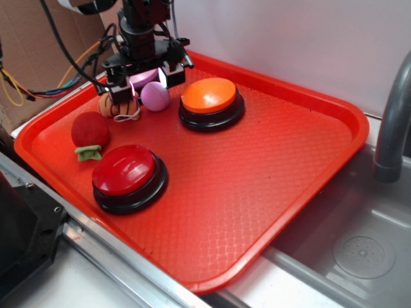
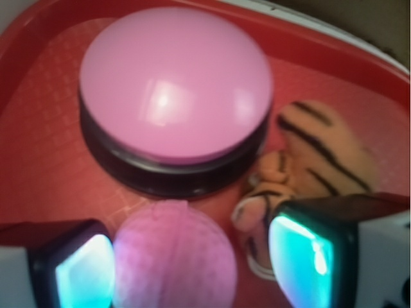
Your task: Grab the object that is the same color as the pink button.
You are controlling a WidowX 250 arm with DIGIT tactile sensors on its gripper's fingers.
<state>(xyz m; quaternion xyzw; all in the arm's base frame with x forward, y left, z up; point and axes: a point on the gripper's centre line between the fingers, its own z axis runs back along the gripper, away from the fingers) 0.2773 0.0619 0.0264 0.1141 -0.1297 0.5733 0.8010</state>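
- The small pink ball with a dimpled, golf-ball-like skin (image 2: 172,255) lies on the red plastic tray (image 1: 257,192) in its far left part, just in front of the large pink domed push button on a black base (image 2: 174,86) and left of the orange-topped round push button (image 1: 210,97).
- In the wrist view the ball sits between the two fingers of the black gripper (image 2: 192,263), whose jaws stand spread with their glowing teal pads on either side; whether a pad touches the ball cannot be told.
- The step in hand appears to be the final descent and close. The ball looks a little nearer one pad than the other, so a slight sideways shift to centre it would help the fingers meet it evenly.
- A round, hard-looking ball is likely to roll or squirt out if pinched above its middle; the fingertips should come low, close to the tray floor, before closing.
- The orange plush toy with dark stripes (image 2: 308,167) lies just beside the ball, close to one finger (image 2: 308,256). The finger could catch its fabric, so the close should be slow.
- The red plush ball with a green leaf (image 1: 90,131) and the red-topped round push button (image 1: 126,173) lie nearer and well apart from the grasp.
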